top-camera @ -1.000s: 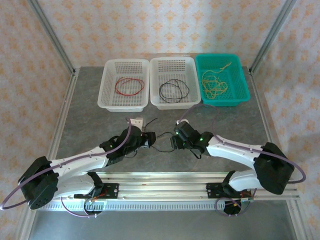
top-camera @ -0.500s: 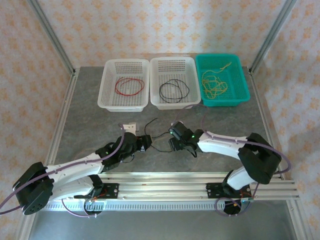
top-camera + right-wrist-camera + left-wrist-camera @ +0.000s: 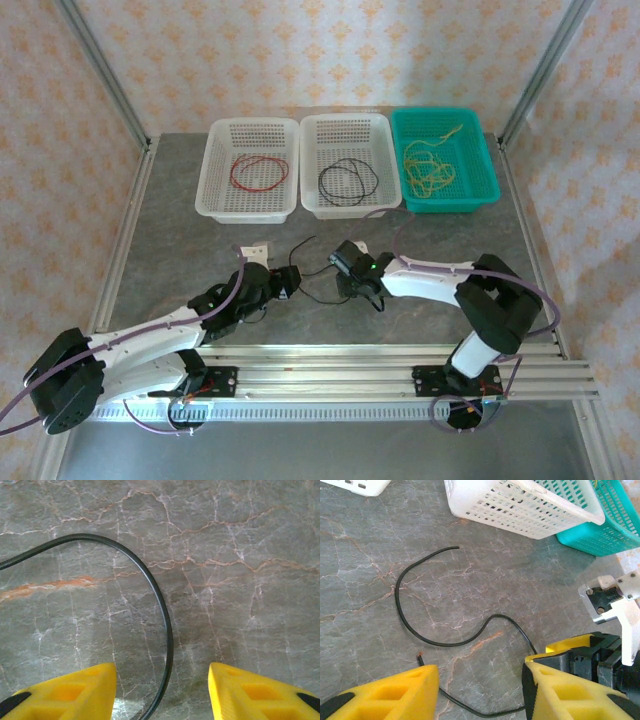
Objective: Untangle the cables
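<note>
My left end effector (image 3: 479,674) is released. Its yellow fingers stand apart, and the loose black cable (image 3: 445,644) passes between them ungripped. My right end effector (image 3: 162,672) is also released and straddles the same cable. That cable lies mid-bench (image 3: 175,230), toward the near edge. Along the far edge, the red cable (image 3: 259,172) lies in the left white basket (image 3: 245,208), another black cable (image 3: 347,184) in the middle white basket (image 3: 345,208), and the yellow cables (image 3: 428,168) in the teal basket (image 3: 450,203).
</note>
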Robot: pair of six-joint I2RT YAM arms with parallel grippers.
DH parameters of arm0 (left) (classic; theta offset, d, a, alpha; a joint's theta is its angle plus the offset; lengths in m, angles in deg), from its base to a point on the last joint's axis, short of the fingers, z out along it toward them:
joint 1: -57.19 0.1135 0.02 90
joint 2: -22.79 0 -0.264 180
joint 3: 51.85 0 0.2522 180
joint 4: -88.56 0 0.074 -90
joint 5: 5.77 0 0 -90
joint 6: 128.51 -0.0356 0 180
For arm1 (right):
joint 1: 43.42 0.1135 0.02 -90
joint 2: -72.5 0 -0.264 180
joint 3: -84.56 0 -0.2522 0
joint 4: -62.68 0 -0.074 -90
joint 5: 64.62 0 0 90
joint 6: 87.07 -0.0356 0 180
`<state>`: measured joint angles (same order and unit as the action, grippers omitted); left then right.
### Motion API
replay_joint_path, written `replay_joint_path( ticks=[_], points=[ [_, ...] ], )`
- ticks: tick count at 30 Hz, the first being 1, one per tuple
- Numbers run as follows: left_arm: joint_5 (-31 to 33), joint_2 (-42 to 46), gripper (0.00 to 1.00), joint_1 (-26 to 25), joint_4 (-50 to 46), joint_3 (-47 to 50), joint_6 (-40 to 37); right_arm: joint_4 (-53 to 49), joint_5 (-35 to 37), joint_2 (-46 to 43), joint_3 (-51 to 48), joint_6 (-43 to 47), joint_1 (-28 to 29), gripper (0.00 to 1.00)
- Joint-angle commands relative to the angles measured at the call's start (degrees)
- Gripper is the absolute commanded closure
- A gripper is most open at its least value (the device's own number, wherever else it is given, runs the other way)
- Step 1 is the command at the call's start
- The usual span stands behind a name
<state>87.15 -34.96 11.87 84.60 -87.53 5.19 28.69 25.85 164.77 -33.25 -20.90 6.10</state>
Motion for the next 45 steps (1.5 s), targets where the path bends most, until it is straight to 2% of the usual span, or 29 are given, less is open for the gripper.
replay_joint_path(
  ticks=[1,8,21,31,37,45],
  points=[
    [0.5,0.2,0.52,0.4,1.7,0.7,0.3,-2.4,1.6,2.1,1.6,-4.2,1.1,0.50],
    [0.3,-0.3,0.52,0.6,1.7,0.2,-0.2,-3.4,1.8,5.9,2.8,-5.1,3.1,0.56],
    [-0.2,-0.9,0.51,0.7,2.6,0.0,-0.4,-3.4,3.2,5.0,1.2,-6.7,3.1,0.84],
    [-0.6,-3.0,0.52,0.7,2.6,-2.6,-1.9,-6.7,9.9,0.5,-0.1,-8.7,3.1,0.99],
    [-1.3,-4.0,0.51,1.0,2.9,-4.9,-2.9,-8.3,14.7,-6.0,-1.1,-9.2,3.1,1.00],
    [-2.3,-4.3,0.51,1.5,3.2,-7.7,-4.2,-6.9,19.6,-18.7,-4.0,-4.4,3.1,1.00]
  ],
)
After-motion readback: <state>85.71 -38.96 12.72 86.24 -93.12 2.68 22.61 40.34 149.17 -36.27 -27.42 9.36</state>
